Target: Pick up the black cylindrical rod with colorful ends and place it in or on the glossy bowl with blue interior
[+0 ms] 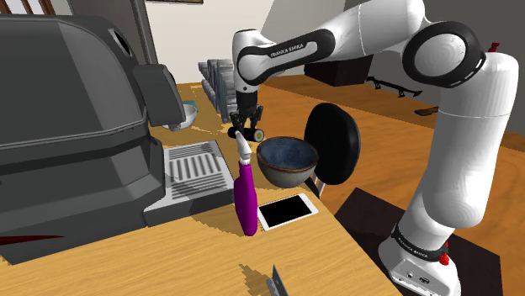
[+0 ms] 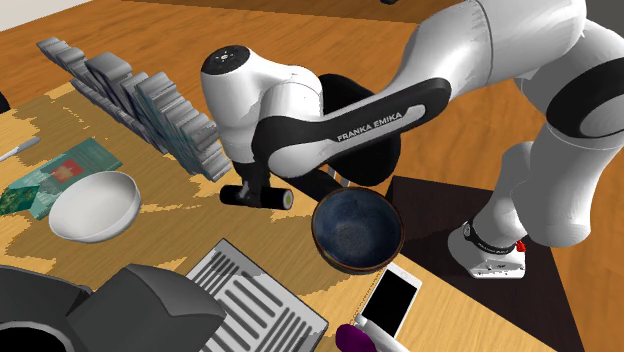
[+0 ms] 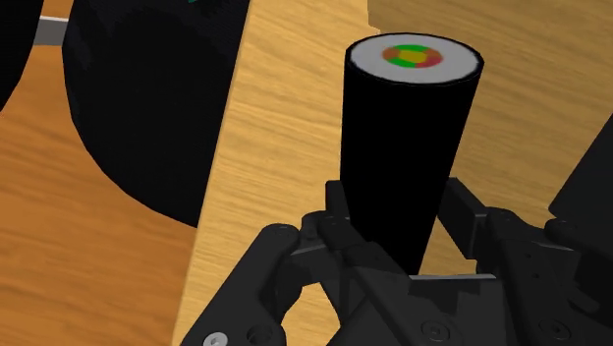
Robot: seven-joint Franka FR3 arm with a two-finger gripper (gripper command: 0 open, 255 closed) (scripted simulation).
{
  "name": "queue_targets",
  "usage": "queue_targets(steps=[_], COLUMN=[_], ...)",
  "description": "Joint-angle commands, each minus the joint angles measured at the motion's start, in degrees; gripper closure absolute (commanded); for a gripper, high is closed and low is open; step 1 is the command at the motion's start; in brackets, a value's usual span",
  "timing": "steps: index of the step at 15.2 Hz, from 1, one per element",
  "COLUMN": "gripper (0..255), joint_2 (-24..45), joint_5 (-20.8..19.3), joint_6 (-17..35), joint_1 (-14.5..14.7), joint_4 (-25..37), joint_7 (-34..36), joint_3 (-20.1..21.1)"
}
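The rod [image 3: 411, 147] is clamped between the fingers [image 3: 336, 218], which close near its middle from both sides, so that both ends stick out past them. It is a smooth, matt black cylinder, and the flat end facing away from the hand has a pale ring around a bull's-eye of red, green and orange. In the two outside views it lies level across the gripper [image 1: 246, 128]. It seems to hang a little above the wooden worktop [image 1: 210, 252] rather than rest on it, which suits a carry more than a grasp just being made. The grip sits near the rod's middle, probably because that was the part within reach. Either free end may therefore swing, or catch a rim, when it is lowered. The bowl [image 2: 357, 232] stands just beside the rod, towards the robot's stand, and it is round and deep, with a dark glossy outer wall and a mottled blue inside. It looks empty, so a short sideways move should be enough. A purple bottle [image 1: 246, 198] and a flat phone [image 1: 287, 211] lie near the bowl, a black disc [image 1: 332, 143] stands behind it, and a plain white bowl [image 2: 95, 205] sits well apart.
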Motion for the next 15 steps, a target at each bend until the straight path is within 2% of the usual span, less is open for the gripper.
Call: queue_targets(steps=[1,15], gripper=[255,255], joint_2=[-0.25,-0.65], joint_5=[0.05,0.18], joint_6=[-1.52,-12.17], joint_1=[0.02,0.15], joint_4=[1.27,11.53], joint_7=[-0.02,-0.22], joint_3=[0.03,0.12])
